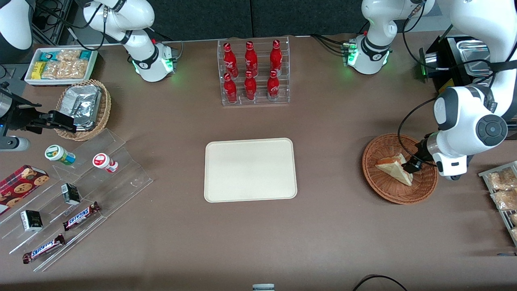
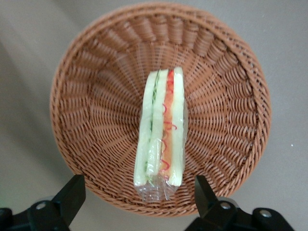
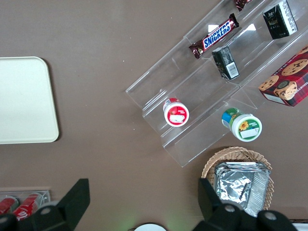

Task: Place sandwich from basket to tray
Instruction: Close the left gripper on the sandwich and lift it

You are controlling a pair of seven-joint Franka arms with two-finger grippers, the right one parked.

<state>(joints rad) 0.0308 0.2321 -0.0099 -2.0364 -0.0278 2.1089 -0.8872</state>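
The gripper hangs spread wide just above the sandwich, fingers set to straddle its bread faces; the sandwich lies in the basket; the tray waits bare, well apart.

Tray sits mid-worktop. Bottle rack is farther from front cam than tray, w/ a bare strip between. Basket lies toward working arm's end, well apart from tray; sandwich lies in it, on its side per wrist view. Claw hangs over basket, fingers spread wide, one each side of sandwich, not touching it. Toward parked arm's end: stepped stand w/ candy bars, small boxes, 2 tubs; foil-packet basket & snack box farther from cam than stand. Cookie box beside stand.
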